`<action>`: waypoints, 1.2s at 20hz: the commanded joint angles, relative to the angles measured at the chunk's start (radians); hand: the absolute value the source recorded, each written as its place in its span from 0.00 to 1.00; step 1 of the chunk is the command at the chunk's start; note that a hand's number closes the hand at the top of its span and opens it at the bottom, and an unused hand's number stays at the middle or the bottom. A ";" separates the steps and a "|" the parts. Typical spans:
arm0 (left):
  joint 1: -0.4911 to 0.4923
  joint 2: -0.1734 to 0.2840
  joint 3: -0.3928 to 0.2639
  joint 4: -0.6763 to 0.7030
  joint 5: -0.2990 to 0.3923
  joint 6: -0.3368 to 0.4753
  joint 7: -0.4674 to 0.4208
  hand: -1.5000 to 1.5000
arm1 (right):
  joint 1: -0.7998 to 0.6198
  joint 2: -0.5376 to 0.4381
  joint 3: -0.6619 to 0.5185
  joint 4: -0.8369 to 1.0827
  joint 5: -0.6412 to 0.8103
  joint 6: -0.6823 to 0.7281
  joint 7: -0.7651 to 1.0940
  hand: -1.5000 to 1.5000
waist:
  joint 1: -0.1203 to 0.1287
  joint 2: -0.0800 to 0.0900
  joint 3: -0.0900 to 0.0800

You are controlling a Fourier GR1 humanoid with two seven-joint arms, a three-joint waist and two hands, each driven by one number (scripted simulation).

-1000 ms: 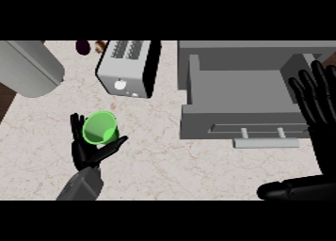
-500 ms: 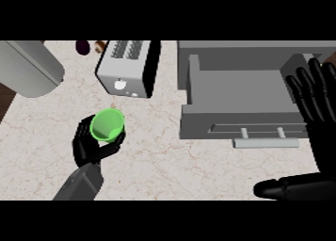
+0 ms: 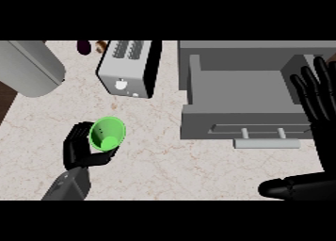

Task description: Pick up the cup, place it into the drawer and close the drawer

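Left hand (image 3: 84,151), in the lower left of the frame, has its fingers and thumb curled round the green cup (image 3: 107,133), which sits tipped in the grasp with its open mouth facing up toward the viewer. Compared with a second ago, the cup has shifted slightly down in the picture and its tilt has changed, which suggests it is off the counter (image 3: 163,155) and that the carry toward the drawer has begun, though only just. The drawer (image 3: 243,94) stands pulled open at the upper right of the frame, its grey tray bare and its handle (image 3: 266,139) toward the lower edge; cup and drawer are well apart, with a stretch of marbled counter between them. Right hand (image 3: 323,101) shows at the right edge over the drawer's side, fingers straight and pointing up, holding nothing and apparently resting. A toaster (image 3: 127,68) sits at upper centre.
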 commanded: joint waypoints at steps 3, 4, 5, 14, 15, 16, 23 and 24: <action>0.032 0.052 -0.052 -0.085 -0.038 -0.144 -0.046 1.00 | 0.073 0.010 0.010 -0.017 0.013 0.018 -0.052 0.00 | 0.002 -0.002 0.001; 0.024 0.027 -0.050 -0.105 -0.022 -0.159 -0.030 1.00 | 0.052 -0.003 -0.016 0.027 -0.002 0.028 -0.062 0.00 | 0.004 -0.002 0.001; 0.067 0.012 -0.079 -0.164 -0.035 -0.157 -0.030 1.00 | 0.024 -0.001 -0.011 -0.014 -0.004 -0.002 0.002 0.00 | 0.011 -0.005 0.001; 0.056 0.036 -0.179 -0.600 -0.016 -0.109 0.308 1.00 | 0.068 -0.024 -0.036 0.026 -0.014 0.048 -0.061 0.00 | 0.015 -0.008 0.003; 0.114 0.003 -0.207 -0.667 -0.029 -0.084 0.310 1.00 | 0.109 0.026 0.015 -0.025 0.026 0.006 -0.048 0.00 | 0.013 -0.007 0.002; 0.062 0.003 -0.205 -0.701 -0.016 -0.053 0.393 1.00 | 0.050 0.020 0.017 -0.001 0.032 -0.005 -0.030 0.00 | 0.015 -0.007 0.002; 0.002 -0.038 -0.232 -0.947 0.001 0.077 0.646 1.00 | 0.069 0.006 -0.001 0.020 0.023 0.022 -0.057 0.00 | 0.006 -0.002 0.001; 0.007 -0.029 -0.232 -1.009 0.016 0.084 0.697 1.00 | 0.034 -0.009 -0.038 0.078 0.002 0.030 -0.077 0.00 | 0.010 -0.002 0.001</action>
